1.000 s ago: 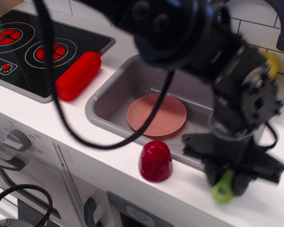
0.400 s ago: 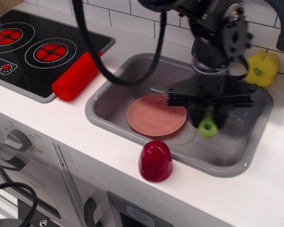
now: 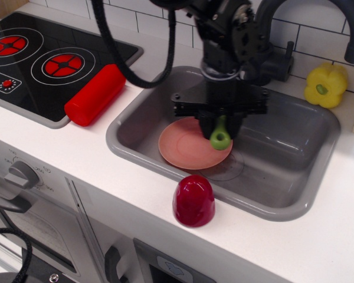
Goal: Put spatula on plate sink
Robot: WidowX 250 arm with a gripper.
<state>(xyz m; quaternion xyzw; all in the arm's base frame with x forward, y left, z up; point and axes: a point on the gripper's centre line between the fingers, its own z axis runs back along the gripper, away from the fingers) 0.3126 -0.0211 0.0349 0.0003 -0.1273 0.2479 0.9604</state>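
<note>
My gripper (image 3: 219, 121) is shut on the spatula (image 3: 220, 137). Only the lime-green handle end shows, hanging down below the black fingers; the silver head is hidden by the gripper. The gripper holds it over the right edge of the salmon-pink plate (image 3: 189, 146), which lies flat in the left part of the grey sink (image 3: 295, 177). The spatula looks slightly above the plate; I cannot tell if it touches.
A dark red cup (image 3: 193, 200) stands upside down on the counter in front of the sink. A red cylinder (image 3: 97, 94) lies by the stove (image 3: 23, 59). A yellow pepper (image 3: 325, 86) sits at the back right. A dark faucet (image 3: 318, 17) arches above the sink.
The gripper has carried the spatula from the counter at the front right, over the sink, leftward to above the plate's right edge.
</note>
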